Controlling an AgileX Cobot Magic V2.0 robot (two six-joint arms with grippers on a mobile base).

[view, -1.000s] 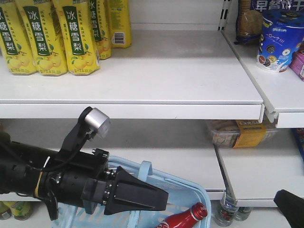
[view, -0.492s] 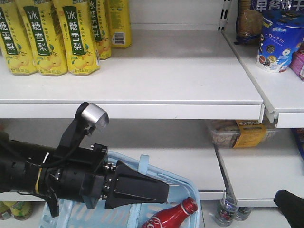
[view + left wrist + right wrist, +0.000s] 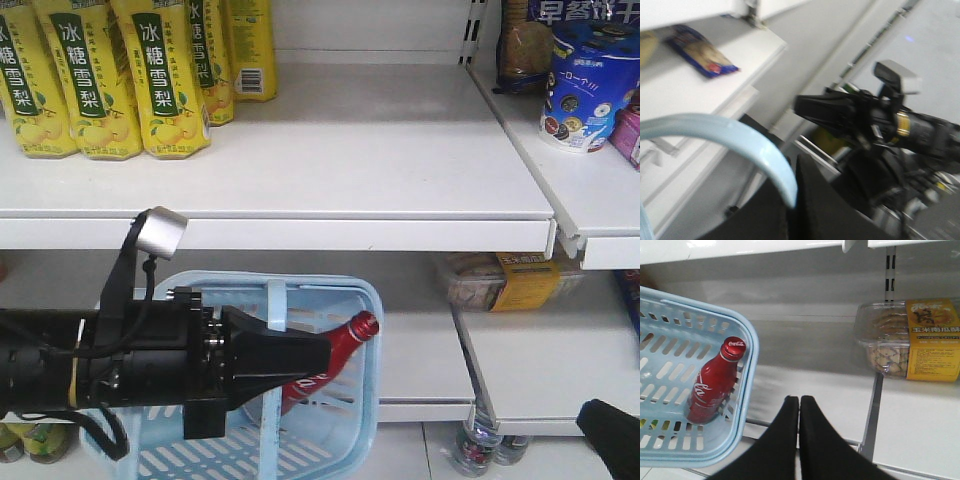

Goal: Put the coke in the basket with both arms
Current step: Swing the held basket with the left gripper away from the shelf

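Resting inside the basket (image 3: 752, 355), the coke (image 3: 710, 385) looks delivered; right end effector (image 3: 799, 402) together, left end effector (image 3: 790, 200) gripping the basket handle.

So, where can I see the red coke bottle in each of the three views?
Front view: coke low centre, leaning inside basket, partly behind a black arm.
Left wrist view: not visible; only the blue handle shows.
Right wrist view: coke left, in basket.
Shared landmark: the basket.
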